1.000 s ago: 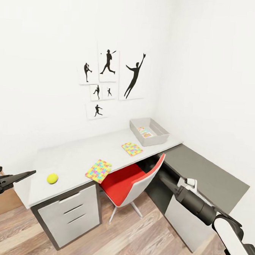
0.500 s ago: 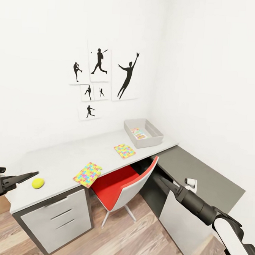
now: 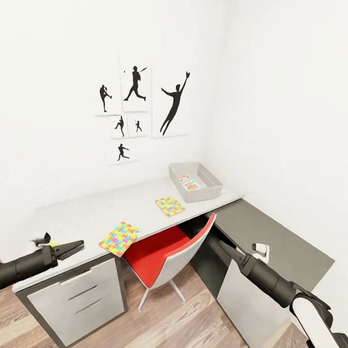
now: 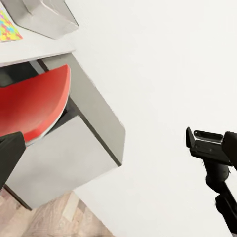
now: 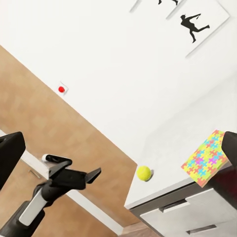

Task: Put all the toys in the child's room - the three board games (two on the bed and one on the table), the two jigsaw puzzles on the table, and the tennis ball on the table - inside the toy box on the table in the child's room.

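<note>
The light-grey toy box (image 3: 210, 188) stands at the far right end of the table (image 3: 88, 217), with colourful board games (image 3: 190, 183) lying inside it. One jigsaw puzzle (image 3: 169, 206) lies in front of the box. A second jigsaw puzzle (image 3: 119, 238) overhangs the table's front edge and shows again in the right wrist view (image 5: 207, 157). The tennis ball (image 5: 143, 172) rests near the table's left end; in the head view my left gripper (image 3: 75, 248) covers most of it. That gripper is open and holds nothing. My right gripper (image 3: 218, 245) hovers open by the chair. The bed is out of view.
A red and white chair (image 3: 169, 251) is tucked under the table's middle. A drawer unit (image 3: 77, 297) stands under the left end. A lower dark-grey cabinet (image 3: 278, 241) runs along the right wall. Silhouette pictures (image 3: 140, 106) hang above the table.
The camera first shifted, moving the whole scene left, then held still. My left arm has swung rightward over the table's near left corner and now covers the tennis ball. The right arm barely moved.
</note>
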Controlling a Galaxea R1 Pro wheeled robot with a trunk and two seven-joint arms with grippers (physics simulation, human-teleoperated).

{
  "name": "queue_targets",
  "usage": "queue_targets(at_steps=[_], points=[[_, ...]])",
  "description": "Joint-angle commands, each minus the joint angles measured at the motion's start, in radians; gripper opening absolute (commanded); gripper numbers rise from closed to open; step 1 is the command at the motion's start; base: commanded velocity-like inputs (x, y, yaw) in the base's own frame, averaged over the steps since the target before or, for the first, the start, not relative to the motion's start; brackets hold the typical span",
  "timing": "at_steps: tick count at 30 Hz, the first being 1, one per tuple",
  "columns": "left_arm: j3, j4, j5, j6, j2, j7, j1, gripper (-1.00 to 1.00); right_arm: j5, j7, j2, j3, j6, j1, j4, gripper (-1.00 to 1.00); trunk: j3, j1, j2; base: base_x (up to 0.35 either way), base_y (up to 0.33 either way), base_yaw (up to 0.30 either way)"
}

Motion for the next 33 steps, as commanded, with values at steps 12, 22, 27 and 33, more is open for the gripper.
queue_targets(at_steps=[12,22,27,33], points=[[-0.002,0.157,0.008,0.052,-0.048,0.106,-0.007,1.0,-0.013,-0.005,-0.001,-0.005,0.008,-0.001,-0.003,1.0,-0.002,0.001,-0.002,0.0,0.0,0.0],[-0.003,0.276,0.011,0.046,-0.111,0.262,-0.011,1.0,-0.021,-0.006,0.01,-0.016,0.008,-0.001,-0.005,1.0,-0.008,0.008,-0.016,0.0,0.0,0.0],[-0.003,0.286,0.011,0.043,-0.127,0.302,-0.011,1.0,-0.021,-0.007,0.014,-0.029,0.009,-0.001,-0.001,1.0,-0.024,0.027,-0.051,0.0,0.0,0.0],[-0.003,0.294,0.01,0.03,-0.133,0.311,-0.011,1.0,-0.02,-0.007,0.014,-0.043,0.009,-0.001,0.003,1.0,-0.043,0.05,-0.093,0.0,0.0,0.0]])
